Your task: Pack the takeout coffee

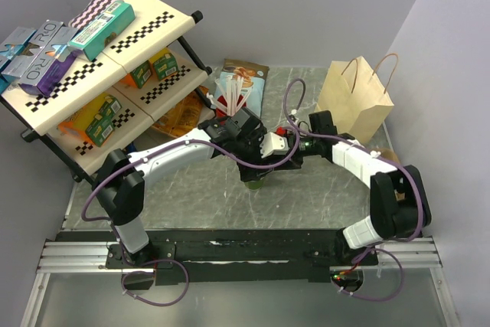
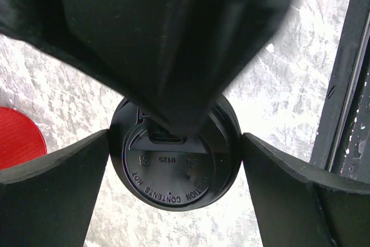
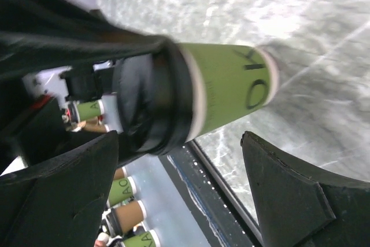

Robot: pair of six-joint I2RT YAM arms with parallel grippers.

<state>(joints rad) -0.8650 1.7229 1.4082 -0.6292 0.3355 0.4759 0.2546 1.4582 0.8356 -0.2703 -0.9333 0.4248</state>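
Observation:
The takeout coffee [image 1: 253, 181] stands upright on the table, a green paper cup [image 3: 228, 82] with a black lid [image 2: 173, 180]. My left gripper [image 2: 176, 143] is open right above it. Its fingers [image 2: 63, 183] flank the lid closely on both sides, and I cannot tell whether they touch it. A blurred black part [image 2: 167, 44] hangs over the lid's far edge. My right gripper [image 3: 179, 143] is open beside the cup, which lies beyond its fingertips, not between them. In the top view both grippers [image 1: 256, 147] crowd together over the cup.
A red cup [image 2: 17, 137] with white stirrers [image 1: 233, 97] stands just behind the left gripper. A brown paper bag [image 1: 356, 105] stands open at the back right. A tilted shelf [image 1: 164, 28] with boxes fills the back left, and a snack pouch [image 1: 246, 82] lies beside it.

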